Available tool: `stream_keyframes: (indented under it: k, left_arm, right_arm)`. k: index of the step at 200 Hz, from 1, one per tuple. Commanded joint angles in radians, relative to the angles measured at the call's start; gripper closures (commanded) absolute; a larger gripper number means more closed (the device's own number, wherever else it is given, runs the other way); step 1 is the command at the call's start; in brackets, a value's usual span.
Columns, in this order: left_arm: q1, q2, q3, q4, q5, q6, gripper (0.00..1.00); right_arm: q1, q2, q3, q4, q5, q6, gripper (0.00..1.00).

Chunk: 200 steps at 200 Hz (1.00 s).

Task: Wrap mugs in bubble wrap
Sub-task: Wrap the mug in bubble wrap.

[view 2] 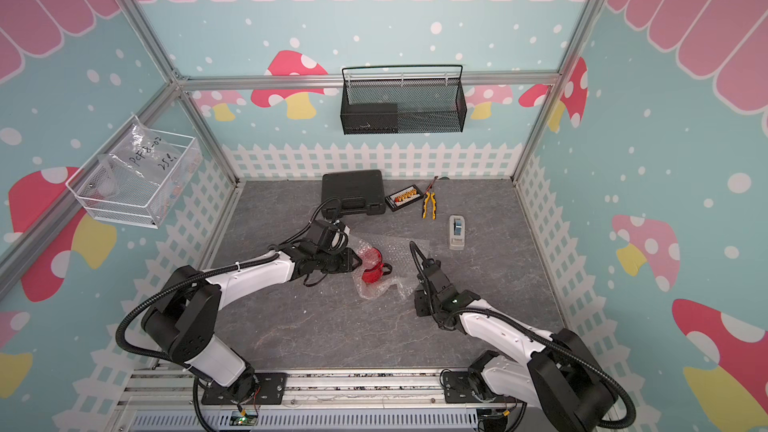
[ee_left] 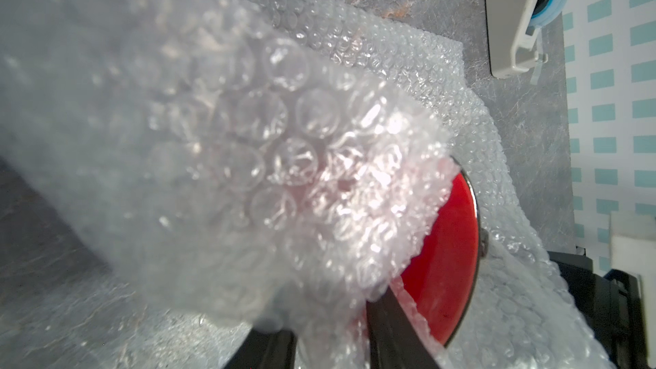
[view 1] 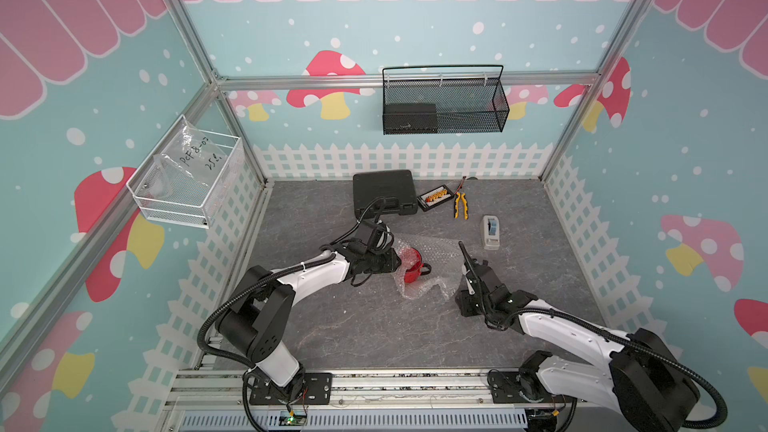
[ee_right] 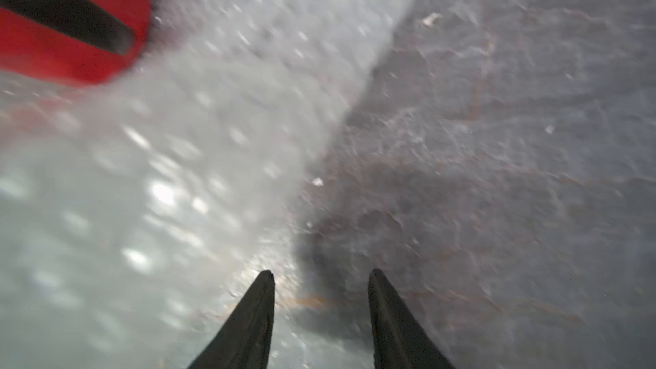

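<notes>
- Locate the red mug (view 1: 412,270) (view 2: 372,270) on the grey table (view 1: 374,334). All positions below are given relative to this mug.
- Note that the mug sits on the bubble wrap (view 1: 436,251) (view 2: 390,249). The mug's dark handle (view 1: 426,270) points toward the right arm's side.
- Observe that the sheet extends out from under the mug on the right arm's side and on the side nearest the arm bases. There it lies crumpled on the table.
- Check the left gripper (view 1: 392,261). It sits just beside the mug on the left arm's side, and its jaws are pinched on a raised flap of the wrap.
- In the left wrist view, confirm that this flap (ee_left: 248,118) drapes over most of the mug (ee_left: 447,260). Only one red portion and a section of dark rim remain exposed.
- Check the right gripper (ee_right: 321,275). It hovers near the mug on the handle side, with its jaws spread and nothing between them.
- In the right wrist view, which is blurred, one finger lies over the wrap's edge (ee_right: 159,172). The other lies over bare table.
- Note the grey-white tape dispenser (view 1: 490,232) beyond the mug on the right arm's side, clear of the wrap.
</notes>
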Motion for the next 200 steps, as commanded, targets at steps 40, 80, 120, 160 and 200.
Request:
stream_keyframes:
  k: [40, 80, 120, 160, 200]
  left_arm:
    - [-0.007, 0.024, 0.012, -0.018, 0.034, 0.018, 0.66]
    - [-0.011, 0.021, 0.011, -0.013, 0.045, 0.031, 0.66]
    - [-0.01, 0.022, 0.014, -0.008, 0.056, 0.035, 0.66]
    - [-0.011, 0.023, 0.016, 0.002, 0.07, 0.03, 0.66]
    - [-0.013, 0.017, 0.02, 0.009, 0.08, 0.023, 0.63]
  right_arm:
    - [0.004, 0.085, 0.089, 0.411, 0.037, -0.014, 0.53]
    - [0.005, 0.193, 0.169, 0.466, -0.008, -0.05, 0.53]
    - [0.007, 0.278, 0.226, 0.487, -0.031, -0.051, 0.52]
    - [0.02, 0.4, 0.278, 0.467, -0.06, -0.057, 0.52]
    - [0.042, 0.454, 0.324, 0.39, -0.041, -0.095, 0.51]
